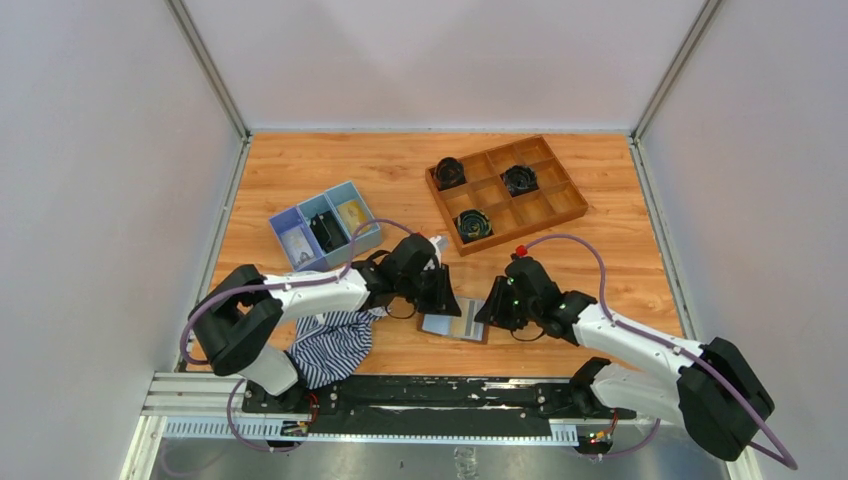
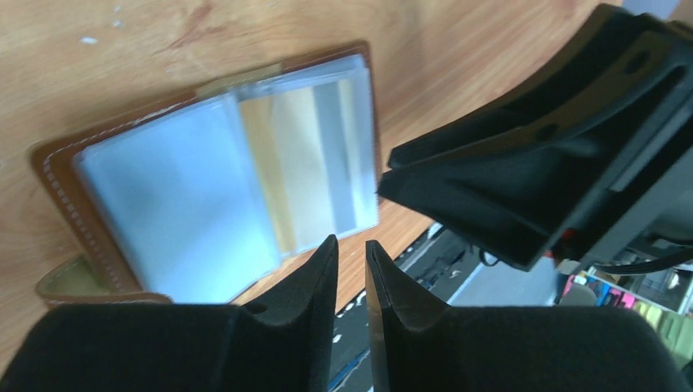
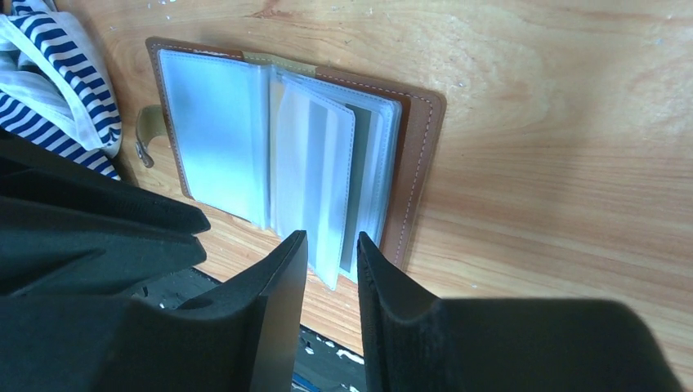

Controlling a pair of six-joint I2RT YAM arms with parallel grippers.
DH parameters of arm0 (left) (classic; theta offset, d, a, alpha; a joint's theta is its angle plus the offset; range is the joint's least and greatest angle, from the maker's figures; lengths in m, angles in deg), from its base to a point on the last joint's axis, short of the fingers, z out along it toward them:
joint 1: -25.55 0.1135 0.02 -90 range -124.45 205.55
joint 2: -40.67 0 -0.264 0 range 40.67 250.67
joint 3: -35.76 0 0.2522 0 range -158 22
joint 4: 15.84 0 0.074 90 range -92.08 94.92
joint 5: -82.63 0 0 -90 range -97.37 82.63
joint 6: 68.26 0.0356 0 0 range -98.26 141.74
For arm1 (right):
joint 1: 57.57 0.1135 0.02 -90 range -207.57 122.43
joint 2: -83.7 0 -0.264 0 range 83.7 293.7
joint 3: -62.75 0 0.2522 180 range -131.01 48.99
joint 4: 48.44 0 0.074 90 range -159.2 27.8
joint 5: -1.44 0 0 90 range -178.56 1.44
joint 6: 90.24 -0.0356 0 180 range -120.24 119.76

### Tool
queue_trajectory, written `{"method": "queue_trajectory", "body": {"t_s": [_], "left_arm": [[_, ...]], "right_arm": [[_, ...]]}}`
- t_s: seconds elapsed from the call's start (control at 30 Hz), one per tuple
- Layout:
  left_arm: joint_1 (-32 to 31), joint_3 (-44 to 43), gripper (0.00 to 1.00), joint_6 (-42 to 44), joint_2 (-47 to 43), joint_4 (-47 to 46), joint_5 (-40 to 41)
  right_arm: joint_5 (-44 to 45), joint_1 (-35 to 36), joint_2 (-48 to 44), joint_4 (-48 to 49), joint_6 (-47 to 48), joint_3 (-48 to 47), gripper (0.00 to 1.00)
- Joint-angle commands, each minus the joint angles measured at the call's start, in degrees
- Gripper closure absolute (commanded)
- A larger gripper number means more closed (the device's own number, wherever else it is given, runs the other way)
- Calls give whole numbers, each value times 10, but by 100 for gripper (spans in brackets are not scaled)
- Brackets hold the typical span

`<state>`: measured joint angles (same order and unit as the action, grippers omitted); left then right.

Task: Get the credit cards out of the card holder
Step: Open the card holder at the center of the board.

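Observation:
The card holder (image 1: 452, 325) lies open on the wooden table between my two grippers. Its brown cover (image 3: 417, 163) frames pale grey-blue sleeves (image 2: 184, 204). A card with gold and grey bands (image 2: 315, 163) shows through one sleeve. My left gripper (image 2: 351, 245) hovers at the holder's near edge, its jaws a narrow gap apart with nothing between them. My right gripper (image 3: 331, 238) is slightly open too. A raised sleeve's lower corner (image 3: 331, 269) lines up with its gap, and the jaws do not press on it. In the top view, the left gripper (image 1: 445, 295) and right gripper (image 1: 488, 312) flank the holder.
A striped cloth (image 1: 335, 345) lies just left of the holder, under the left arm. A light-blue compartment tray (image 1: 325, 225) stands at the back left. A wooden grid tray (image 1: 545, 205) holding black coiled items sits at the back right. The metal rail (image 1: 400, 410) runs along the near edge.

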<state>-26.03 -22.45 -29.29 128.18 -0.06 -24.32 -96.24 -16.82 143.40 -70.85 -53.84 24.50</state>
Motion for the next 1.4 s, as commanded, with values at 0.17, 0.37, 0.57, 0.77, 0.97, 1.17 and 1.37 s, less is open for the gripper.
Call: {"method": "queue_trajectory", "body": {"t_s": [0.17,0.37,0.57,0.77,0.97,1.17,1.37], "left_arm": [[-10,-32,76,-5,46,-25,-22],[-10,-25,81,-13,75,-39,-11],[-3,-3,82,-12,81,-38,2],[-3,10,82,-10,70,-38,13],[-1,10,81,-8,75,-38,14],[2,9,78,-7,74,-38,17],[4,13,70,-4,72,-37,22]], "right_arm": [[-8,-6,9,8,-5,-23,75],[-31,-6,38,28,-2,-33,82],[-25,-6,64,32,-9,-27,85],[-3,-7,75,18,-20,-8,85],[-2,-6,94,20,-18,-2,85],[-1,-6,101,20,-20,3,79],[3,-6,101,21,-21,5,72]]}}
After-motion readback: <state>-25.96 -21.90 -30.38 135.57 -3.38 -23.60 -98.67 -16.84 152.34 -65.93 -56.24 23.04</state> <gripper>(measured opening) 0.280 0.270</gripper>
